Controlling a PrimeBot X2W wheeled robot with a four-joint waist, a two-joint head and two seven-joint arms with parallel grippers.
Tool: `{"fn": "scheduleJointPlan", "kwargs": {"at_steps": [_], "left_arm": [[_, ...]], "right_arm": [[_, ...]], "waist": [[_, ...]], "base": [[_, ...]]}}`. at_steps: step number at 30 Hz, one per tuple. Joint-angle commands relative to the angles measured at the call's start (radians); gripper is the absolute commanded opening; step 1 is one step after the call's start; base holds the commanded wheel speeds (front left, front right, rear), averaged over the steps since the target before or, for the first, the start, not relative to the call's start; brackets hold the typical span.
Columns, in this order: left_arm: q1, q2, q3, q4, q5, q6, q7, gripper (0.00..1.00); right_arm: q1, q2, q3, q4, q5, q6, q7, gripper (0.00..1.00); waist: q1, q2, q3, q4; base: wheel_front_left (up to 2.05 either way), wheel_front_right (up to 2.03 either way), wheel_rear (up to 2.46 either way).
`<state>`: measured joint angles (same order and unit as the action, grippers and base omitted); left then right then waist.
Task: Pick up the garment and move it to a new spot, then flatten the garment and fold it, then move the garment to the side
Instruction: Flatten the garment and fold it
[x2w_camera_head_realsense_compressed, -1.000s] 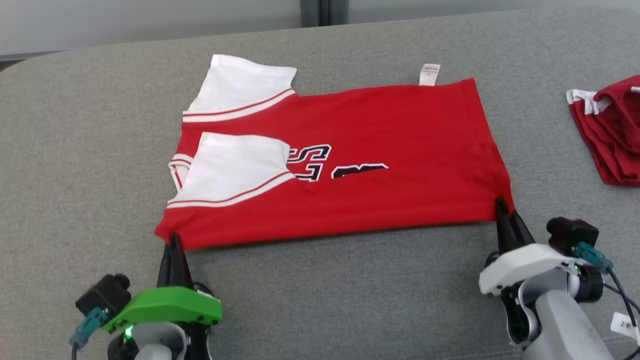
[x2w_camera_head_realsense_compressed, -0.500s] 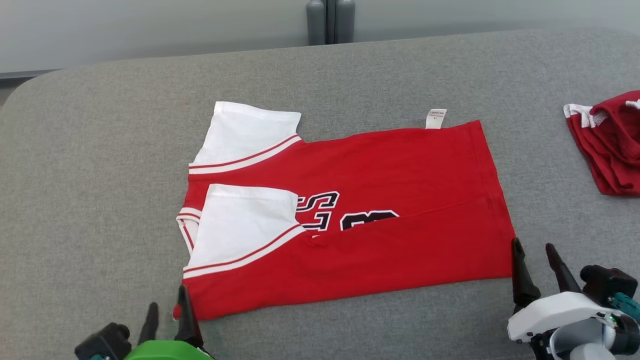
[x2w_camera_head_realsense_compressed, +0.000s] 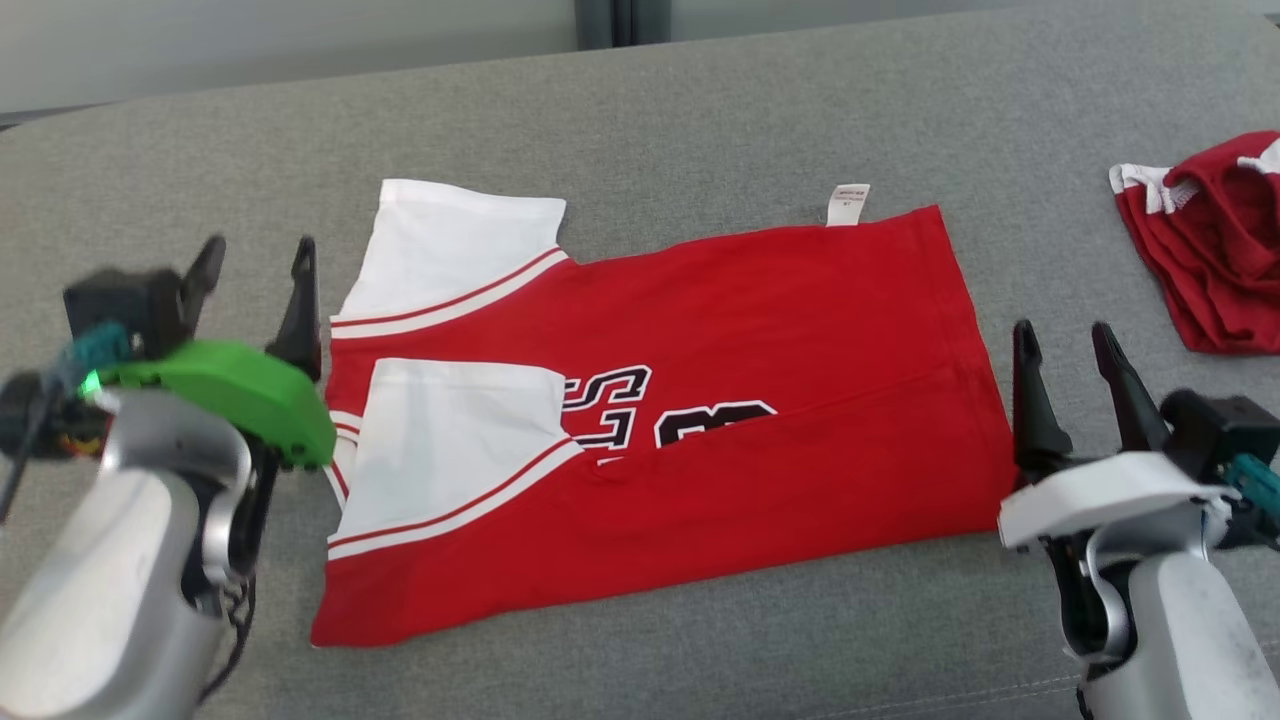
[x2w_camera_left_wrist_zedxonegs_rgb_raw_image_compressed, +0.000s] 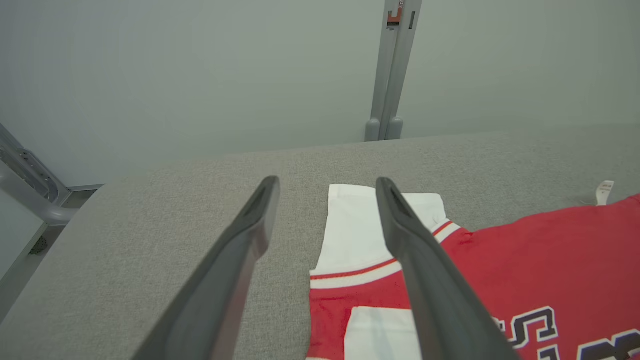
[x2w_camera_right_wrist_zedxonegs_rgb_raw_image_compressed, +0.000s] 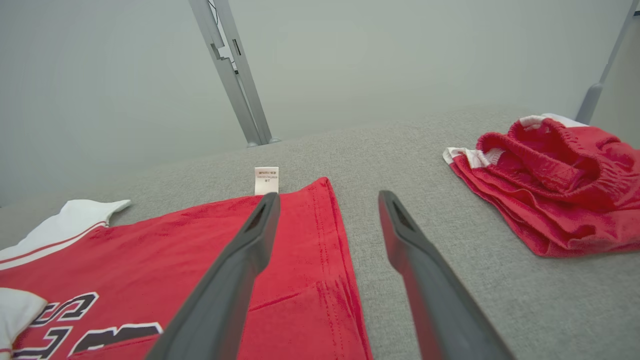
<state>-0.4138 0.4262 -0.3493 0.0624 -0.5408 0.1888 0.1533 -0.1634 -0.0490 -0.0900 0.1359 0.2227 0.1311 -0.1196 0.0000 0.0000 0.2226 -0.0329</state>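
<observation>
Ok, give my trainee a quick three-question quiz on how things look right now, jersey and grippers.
1. True or false: the left gripper and the right gripper are both open and hold nothing.
2. The white tag sticks out of the red jersey at: A its far edge; B its near edge; C its collar.
3. What lies on the grey surface beyond the jersey, toward the robot's right?
Key: 1 true; 2 A; 3 a bunched red garment with white trim.

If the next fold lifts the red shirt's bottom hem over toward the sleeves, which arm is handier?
Probably the right: the right end effector stands open just beside the hem of the shirt; the left end effector hovers at the sleeve end.
</observation>
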Motion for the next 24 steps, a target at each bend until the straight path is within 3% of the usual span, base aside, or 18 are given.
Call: {"fn": "scheduleJointPlan", "kwargs": {"at_steps": [1, 5, 9, 16, 24], "left_arm": [[-0.077, 0.016, -0.011, 0.027, 0.010, -0.029, 0.034, 1.00], [-0.273, 0.034, -0.044, 0.138, -0.004, -0.118, 0.149, 1.00], [-0.416, 0.043, -0.076, 0.258, 0.006, -0.165, 0.246, 1.00], [-0.541, 0.061, -0.090, 0.435, -0.025, -0.230, 0.360, 1.00], [-0.543, 0.102, -0.077, 0.517, -0.067, -0.256, 0.423, 1.00]], "right_arm": [[-0.045, -0.003, 0.022, -0.010, -0.017, -0.001, 0.005, 1.00], [-0.138, -0.003, 0.073, -0.010, -0.030, -0.001, 0.005, 1.00], [-0.214, -0.002, 0.108, 0.000, -0.040, -0.001, 0.000, 1.00], [-0.301, -0.002, 0.158, 0.028, -0.057, -0.001, -0.020, 1.00], [-0.327, -0.002, 0.170, 0.051, -0.060, -0.001, -0.043, 1.00]], "waist": [[0.0000, 0.0000, 0.061, -0.043], [0.0000, 0.0000, 0.120, -0.090], [0.0000, 0.0000, 0.174, -0.123], [0.0000, 0.0000, 0.250, -0.182], [0.0000, 0.0000, 0.281, -0.218]], "base": [[0.00, 0.00, 0.00], [0.00, 0.00, 0.00], [0.00, 0.00, 0.00], [0.00, 0.00, 0.00], [0.00, 0.00, 0.00]]}}
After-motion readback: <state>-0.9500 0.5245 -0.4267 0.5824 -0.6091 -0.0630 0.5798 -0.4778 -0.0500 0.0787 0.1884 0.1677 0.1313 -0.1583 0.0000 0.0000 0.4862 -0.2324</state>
